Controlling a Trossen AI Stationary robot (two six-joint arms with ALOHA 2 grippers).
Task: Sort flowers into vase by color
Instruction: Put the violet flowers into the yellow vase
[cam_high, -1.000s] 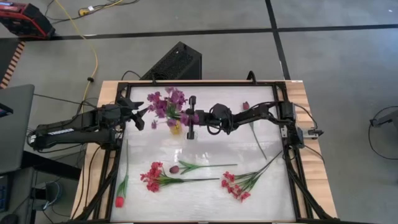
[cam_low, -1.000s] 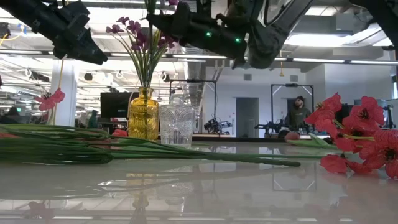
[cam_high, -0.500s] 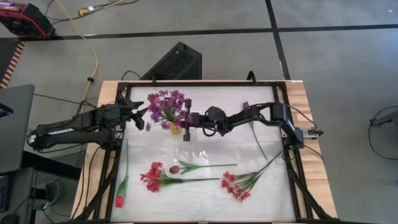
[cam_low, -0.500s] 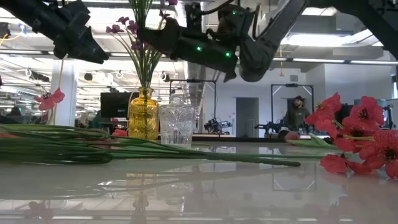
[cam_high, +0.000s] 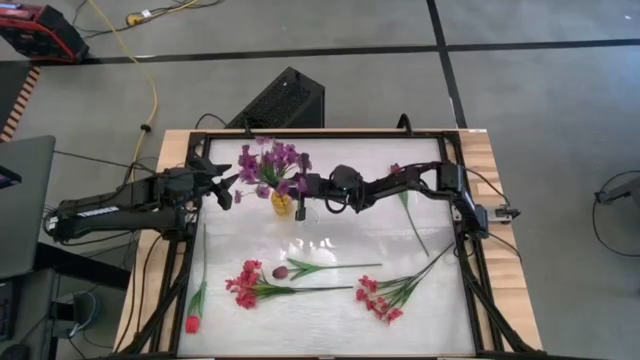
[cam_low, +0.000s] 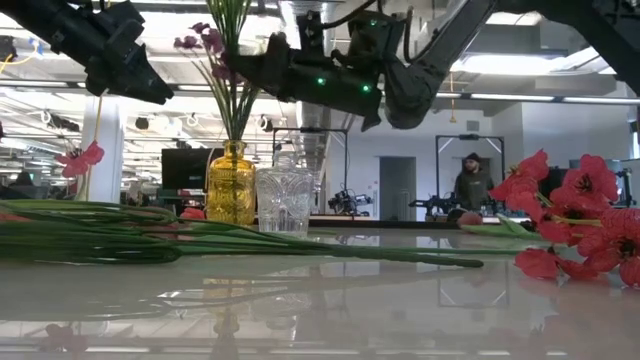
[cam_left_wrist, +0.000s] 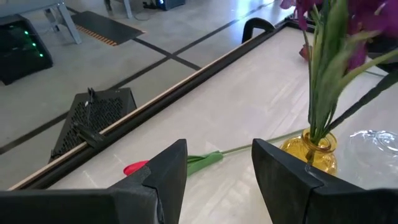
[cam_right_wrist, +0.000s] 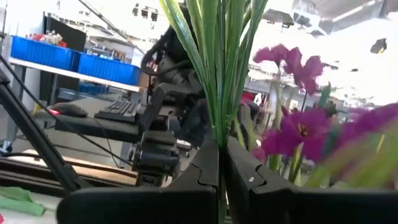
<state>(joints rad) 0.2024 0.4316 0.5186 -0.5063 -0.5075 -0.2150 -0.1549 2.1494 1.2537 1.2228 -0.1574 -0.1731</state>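
Observation:
A bunch of purple flowers (cam_high: 268, 163) stands upright with its green stems going down into the mouth of a yellow vase (cam_high: 282, 204), which also shows in the low view (cam_low: 231, 185). My right gripper (cam_high: 297, 193) reaches in from the table's right and is shut on those stems (cam_right_wrist: 219, 74). A clear glass vase (cam_low: 284, 200) stands right beside the yellow one. My left gripper (cam_high: 222, 180) hovers open to the left of the vases and holds nothing (cam_left_wrist: 219, 163). Red-pink sprays (cam_high: 248, 284) (cam_high: 380, 299) and a maroon tulip (cam_high: 281, 271) lie on the near half of the table. My right gripper pinches several of the purple flowers' green stems (cam_right_wrist: 218, 127) between its two fingers, below the blossoms and above the vase. The fingers come about level from the table's right and lie across the stems. The bunch stands upright, its lower stem ends (cam_low: 233, 125) in the yellow vase's mouth.
A red tulip (cam_high: 192, 322) lies along the table's left edge. Another tulip (cam_high: 395, 170) lies at the far right with its stem running toward the near side. A red tulip (cam_left_wrist: 138, 168) lies behind the yellow vase. A person (cam_low: 475, 180) stands in the room beyond.
My right gripper has gone a little toward the table's left edge and down with the purple bunch. The bunch now stands straighter over the yellow vase, with its stems gathered closer together in the mouth. My left arm has kept still.

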